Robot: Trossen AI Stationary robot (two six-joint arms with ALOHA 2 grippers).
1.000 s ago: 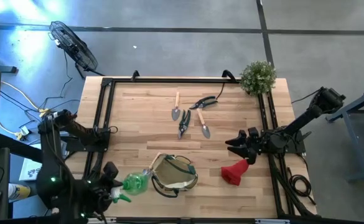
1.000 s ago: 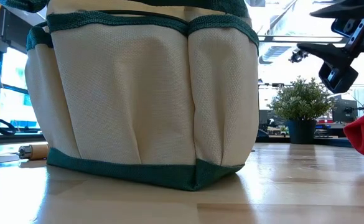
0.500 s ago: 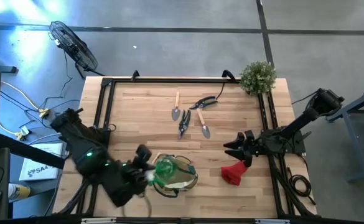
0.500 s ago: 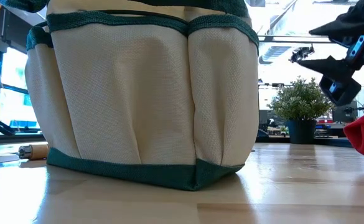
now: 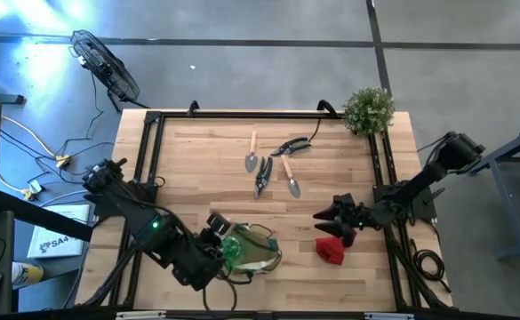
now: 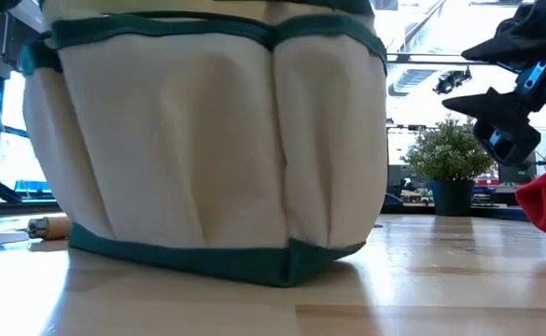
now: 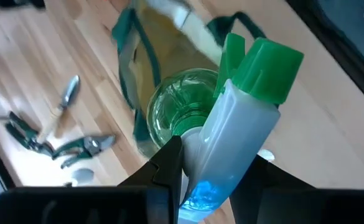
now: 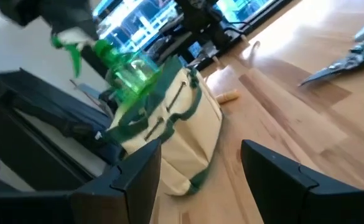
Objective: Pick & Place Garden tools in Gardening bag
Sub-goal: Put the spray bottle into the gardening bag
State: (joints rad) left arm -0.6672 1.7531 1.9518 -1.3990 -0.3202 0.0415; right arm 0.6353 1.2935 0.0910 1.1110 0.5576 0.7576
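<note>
The left hand (image 5: 217,252) pinches the green-and-white plastic spray bottle (image 5: 234,246) over the tan fabric gardening bag (image 5: 261,252); released off-centre, it could tip the bag. Beside the bag, the right hand (image 5: 331,218) hovers spread.

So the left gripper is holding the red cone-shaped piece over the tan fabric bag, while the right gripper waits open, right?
Not quite. The left gripper holds the green-and-white spray bottle over the tan fabric bag, as the left wrist view shows. The red cone-shaped piece lies on the table below the open right gripper.
</note>
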